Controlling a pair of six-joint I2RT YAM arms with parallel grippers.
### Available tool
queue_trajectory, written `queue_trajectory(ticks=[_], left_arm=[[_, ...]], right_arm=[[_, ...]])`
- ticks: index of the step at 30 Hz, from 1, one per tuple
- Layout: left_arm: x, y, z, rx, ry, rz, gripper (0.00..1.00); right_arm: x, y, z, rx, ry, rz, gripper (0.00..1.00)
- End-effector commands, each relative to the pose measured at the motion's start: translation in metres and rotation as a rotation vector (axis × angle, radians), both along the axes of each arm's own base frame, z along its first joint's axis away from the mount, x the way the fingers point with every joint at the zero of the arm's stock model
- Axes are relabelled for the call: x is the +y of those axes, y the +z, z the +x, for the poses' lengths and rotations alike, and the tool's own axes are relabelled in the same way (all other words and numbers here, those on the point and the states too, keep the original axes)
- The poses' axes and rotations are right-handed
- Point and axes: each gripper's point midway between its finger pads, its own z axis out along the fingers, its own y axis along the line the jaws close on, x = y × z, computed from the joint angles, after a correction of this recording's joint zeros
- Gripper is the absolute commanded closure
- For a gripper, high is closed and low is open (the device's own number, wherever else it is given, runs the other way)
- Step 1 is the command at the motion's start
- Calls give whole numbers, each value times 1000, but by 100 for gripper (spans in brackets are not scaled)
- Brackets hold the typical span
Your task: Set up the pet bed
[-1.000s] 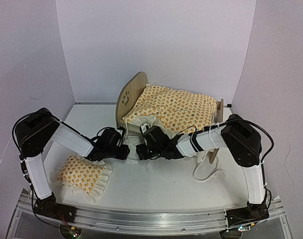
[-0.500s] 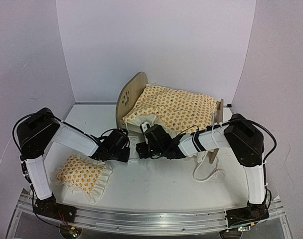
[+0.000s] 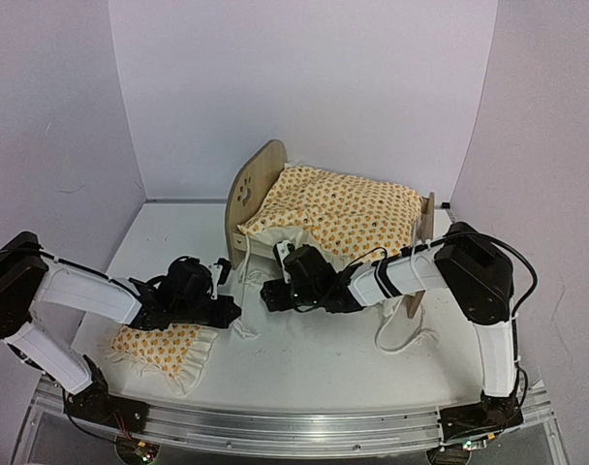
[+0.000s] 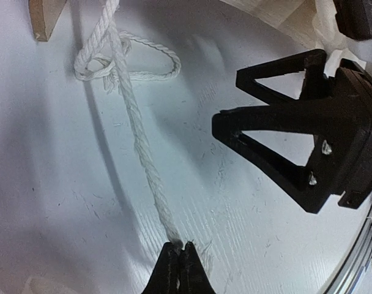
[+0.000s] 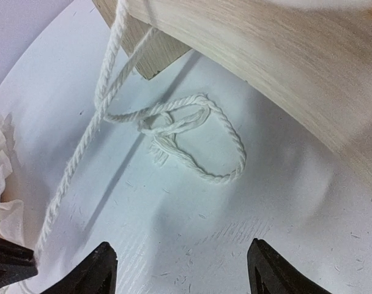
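Observation:
The pet bed (image 3: 259, 184), a plywood frame with a paw-print headboard, stands at the back centre with an orange-patterned blanket (image 3: 338, 211) spread over it. A white rope (image 4: 132, 110) runs taut from the bed's near leg (image 4: 47, 16) across the table into my left gripper (image 4: 178, 246), which is shut on its end. The rope forms a knotted loop (image 5: 177, 125) beside the leg. My right gripper (image 5: 183, 269) hovers open over the bare table just short of that loop, with nothing between its fingers. In the top view both grippers (image 3: 232, 312) (image 3: 268, 294) sit in front of the bed.
A small orange-patterned ruffled pillow (image 3: 164, 344) lies at the near left under my left arm. A second loose white rope (image 3: 403, 334) trails from the bed's right end. White walls close the table on three sides.
My left gripper has shut on the rope's end and drawn nearer, pulling the rope taut. The left gripper has risen a little. The right arm has barely moved.

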Motion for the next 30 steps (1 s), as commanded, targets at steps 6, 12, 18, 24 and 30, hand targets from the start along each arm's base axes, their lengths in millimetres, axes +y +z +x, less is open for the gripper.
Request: queue_trajectory(ticks=[6, 12, 18, 24, 30], left_arm=[[0, 33, -2, -74, 5, -88, 100], [6, 46, 8, -132, 44, -78, 100], [15, 45, 10, -135, 63, -73, 100], [22, 48, 11, -138, 75, -86, 100], [30, 52, 16, -149, 98, -90, 100]], right_arm=[[43, 21, 32, -238, 96, -6, 22], [61, 21, 43, -443, 261, -141, 19], [69, 12, 71, -457, 232, -210, 16], [58, -10, 94, -339, 133, -282, 22], [42, -39, 79, -226, 123, -312, 22]])
